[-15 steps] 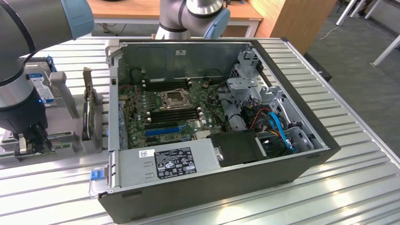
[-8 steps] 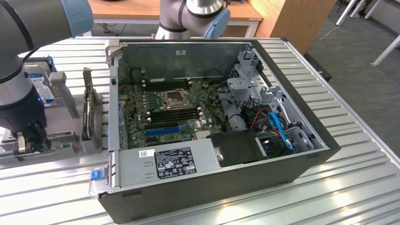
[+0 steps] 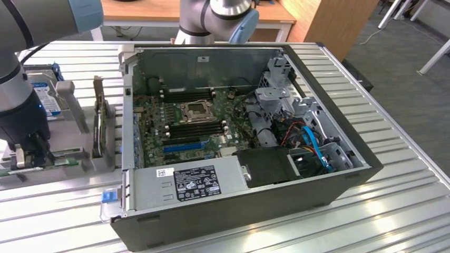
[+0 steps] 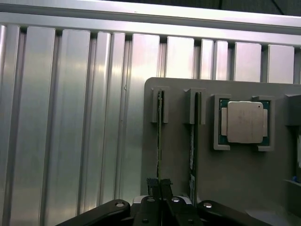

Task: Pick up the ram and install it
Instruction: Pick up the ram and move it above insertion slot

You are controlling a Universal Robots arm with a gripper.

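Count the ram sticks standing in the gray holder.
2. The first ram stick stands on edge in a gray holder slot, clamped by the gripper; the second ram stick stands in the neighbouring slot, nearer the processor chip. Others may be hidden.

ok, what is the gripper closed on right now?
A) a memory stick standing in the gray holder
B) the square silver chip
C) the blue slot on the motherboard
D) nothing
A: the gripper pinches the thin edge of a memory stick upright in the gray holder.
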